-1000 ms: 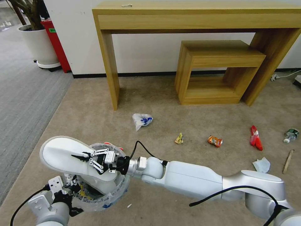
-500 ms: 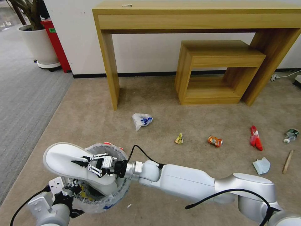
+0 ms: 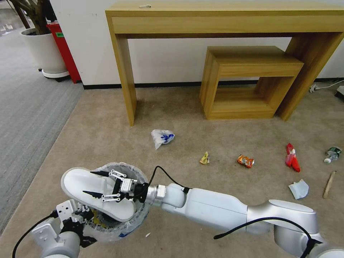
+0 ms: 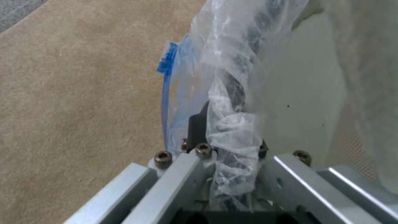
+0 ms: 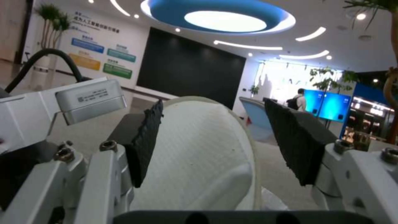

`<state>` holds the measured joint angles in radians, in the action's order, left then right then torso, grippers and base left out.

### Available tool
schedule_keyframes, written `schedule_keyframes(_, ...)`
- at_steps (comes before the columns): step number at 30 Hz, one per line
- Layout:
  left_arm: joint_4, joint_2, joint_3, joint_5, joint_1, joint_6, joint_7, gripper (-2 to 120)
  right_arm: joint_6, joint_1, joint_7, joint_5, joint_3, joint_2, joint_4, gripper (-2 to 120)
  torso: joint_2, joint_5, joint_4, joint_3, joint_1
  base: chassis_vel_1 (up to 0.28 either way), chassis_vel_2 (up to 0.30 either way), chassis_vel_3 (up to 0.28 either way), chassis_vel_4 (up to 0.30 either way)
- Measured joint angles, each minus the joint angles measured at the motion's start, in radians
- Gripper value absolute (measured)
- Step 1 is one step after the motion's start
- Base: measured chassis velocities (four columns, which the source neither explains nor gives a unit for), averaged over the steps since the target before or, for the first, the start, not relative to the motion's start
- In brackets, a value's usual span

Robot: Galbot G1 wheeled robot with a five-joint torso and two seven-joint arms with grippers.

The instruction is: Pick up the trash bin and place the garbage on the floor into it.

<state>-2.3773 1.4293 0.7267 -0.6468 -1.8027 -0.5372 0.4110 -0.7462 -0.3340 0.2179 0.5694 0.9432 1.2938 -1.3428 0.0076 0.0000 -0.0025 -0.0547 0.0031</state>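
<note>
- Head view: trash bin [image 3: 123, 224] sits low on the robot's left, on the beige floor [image 3: 107, 136], with its bag-lined rim up. Left gripper [image 3: 77, 216] is at the bin's near-left rim.
- White slipper [image 3: 89, 188] lies tilted across the bin mouth — toe hangs out over the left rim, heel end down inside.
- Right gripper [image 3: 95, 184] is over the slipper, jaws spread wide, one tip on each side, not pinching it.
- Open carpet all around the bin; grey ribbed carpet [image 3: 25, 118] edge runs well to the left. Wooden desk [image 3: 215, 21] and wooden stool [image 3: 247, 79] stand against the far wall, well apart from the bin.
- Still on the floor: plastic bag [image 3: 162, 137] ahead of the bin; yellow wrapper [image 3: 204, 158], orange wrapper [image 3: 245, 161], red wrapper [image 3: 292, 157], tissue [image 3: 299, 189], bottle [image 3: 332, 154] and stick [image 3: 329, 184] strung out to the right.
- Left wrist view: jaws closed on the bin's rim, crumpled liner bag [image 4: 232, 124] bunched between them; blue tie strip hangs outside, carpet beyond.
- Right wrist view: slipper sole [image 5: 199, 158] sits between the two black pads [image 5: 143, 146], with a clear gap on the far pad's side.
- Versus 1 s ago: jaws were clamped on the slipper, held higher and further left — now released, slipper lower and settled into the bin. Floor litter unmoved.
</note>
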Motion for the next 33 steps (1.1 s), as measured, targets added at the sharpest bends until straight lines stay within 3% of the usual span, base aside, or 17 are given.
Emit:
schedule_keyframes(19, 0.013, -0.031, 0.03, -0.057, 0.037, -0.012, 0.012, 0, 0.0, 0.036, 0.0, 0.0, -0.051, -0.071, -0.065, 61, 0.0, 0.0001, 0.0, 0.0, 0.0, 0.0, 0.0, 0.0, 0.0)
schedule_keyframes(26, 0.021, -0.037, 0.039, -0.059, 0.049, -0.013, 0.015, 0, 0.019, 0.06, 0.022, 0.018, -0.047, -0.143, -0.117, 57, 0.0, 0.0002, 0.0001, 0.0, 0.0, 0.0, 0.0, 0.0, 0.0)
schedule_keyframes(33, 0.023, -0.027, 0.034, -0.058, 0.06, -0.013, 0.016, 0, 0.063, 0.109, 0.138, 0.048, -0.021, -0.252, -0.172, 54, 0.0, 0.0002, -0.0002, 0.0, 0.0, 0.0, 0.0, 0.0, 0.0)
